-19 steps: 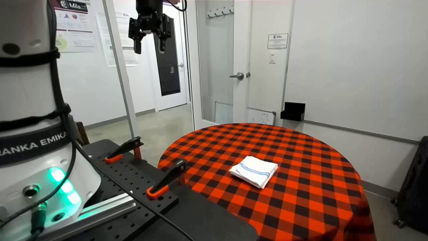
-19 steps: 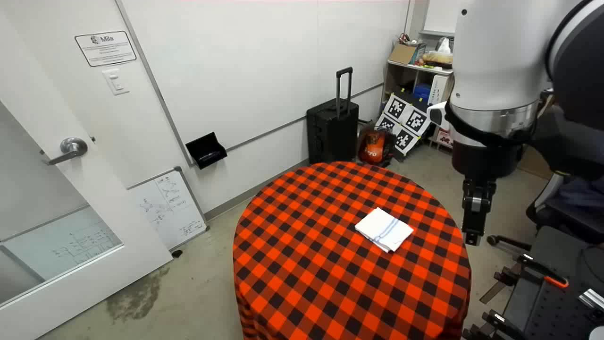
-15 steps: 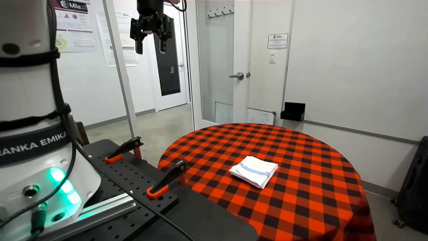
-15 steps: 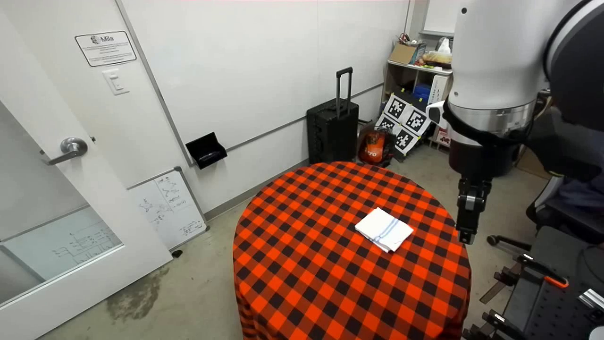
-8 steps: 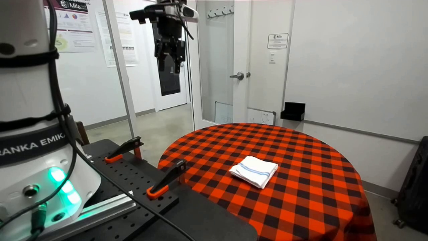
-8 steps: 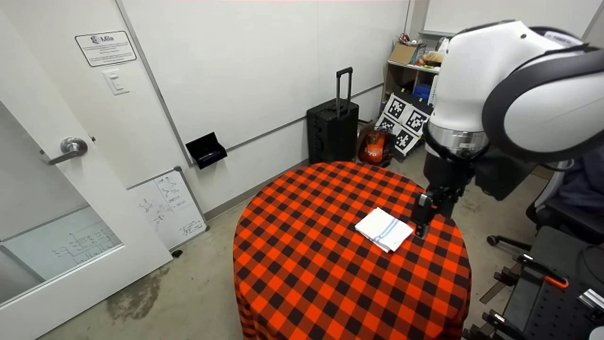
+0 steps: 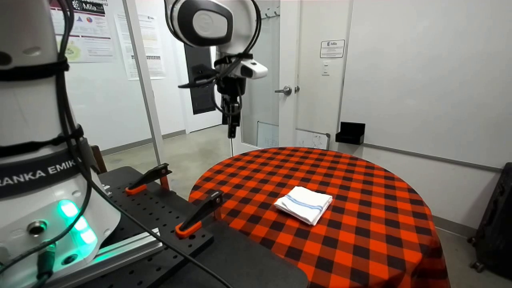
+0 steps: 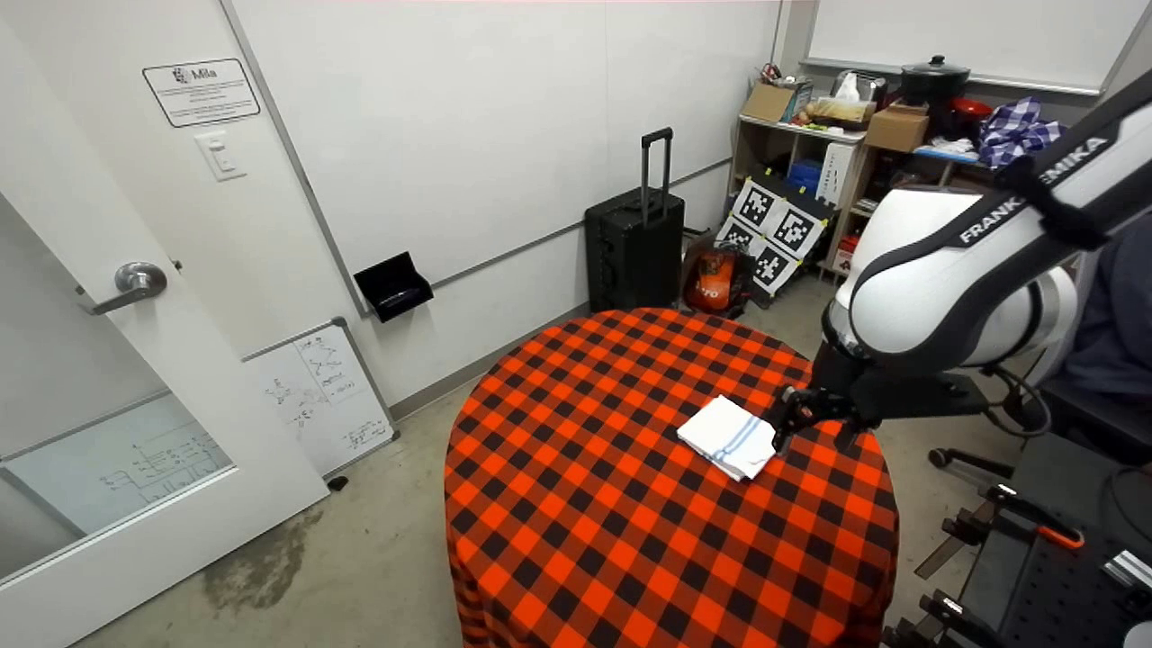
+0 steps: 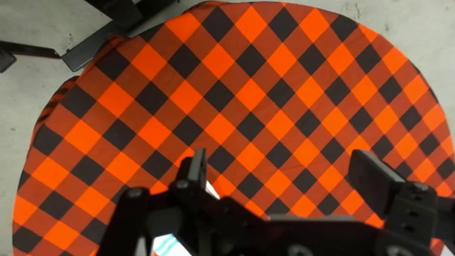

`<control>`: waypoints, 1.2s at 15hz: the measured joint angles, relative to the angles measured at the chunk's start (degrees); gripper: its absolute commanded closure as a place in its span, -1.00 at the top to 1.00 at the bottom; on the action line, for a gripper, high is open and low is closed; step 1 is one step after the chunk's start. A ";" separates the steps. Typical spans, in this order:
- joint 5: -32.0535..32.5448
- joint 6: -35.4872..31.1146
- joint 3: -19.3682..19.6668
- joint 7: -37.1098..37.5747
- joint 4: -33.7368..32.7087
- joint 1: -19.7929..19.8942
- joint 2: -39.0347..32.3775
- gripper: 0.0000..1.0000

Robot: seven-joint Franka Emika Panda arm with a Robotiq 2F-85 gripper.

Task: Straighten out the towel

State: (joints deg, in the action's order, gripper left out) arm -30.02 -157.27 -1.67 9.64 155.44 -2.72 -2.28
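A white towel with blue stripes lies folded in a compact square on the round table with a red and black checked cloth. The towel shows in both exterior views [image 7: 304, 205] [image 8: 727, 436]. In the wrist view only small parts of the towel [image 9: 169, 246] show, the rest hidden behind the gripper. My gripper [image 9: 279, 156] is open, its fingers wide apart with nothing between them. In an exterior view the gripper [image 7: 232, 134] hangs pointing down, well above table height. In an exterior view the gripper [image 8: 812, 436] overlaps the towel's near corner but appears above it.
The checked table [image 7: 368, 176] fills most of the wrist view. A black mounting plate with orange-padded clamps [image 7: 200, 218] stands beside the table. A door [image 7: 289, 112], a whiteboard [image 8: 477, 117] and a black suitcase [image 8: 634, 256] are beyond the table.
The arm has swung toward the table and lowered, and the gripper has turned, now seen edge-on in an exterior view. It now overlaps the towel's corner in an exterior view. The towel has not moved.
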 measured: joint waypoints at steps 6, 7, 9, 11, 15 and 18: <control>-28.52 -10.73 -5.65 -8.80 -6.42 6.94 -15.93 1.00; -33.22 -12.34 -7.00 -10.60 -8.82 8.60 -19.07 1.00; -41.60 -16.25 -9.04 -13.95 -14.23 11.37 -25.59 1.00; -47.89 -21.16 -10.20 -16.44 -20.34 13.22 -32.36 1.00; -50.90 -27.83 -10.18 -17.39 -31.01 14.49 -44.54 1.00; -50.90 -29.41 -10.07 -17.39 -36.69 14.89 -51.47 0.84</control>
State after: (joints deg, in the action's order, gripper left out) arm -80.92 -186.68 -11.74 -7.75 118.75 12.17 -53.75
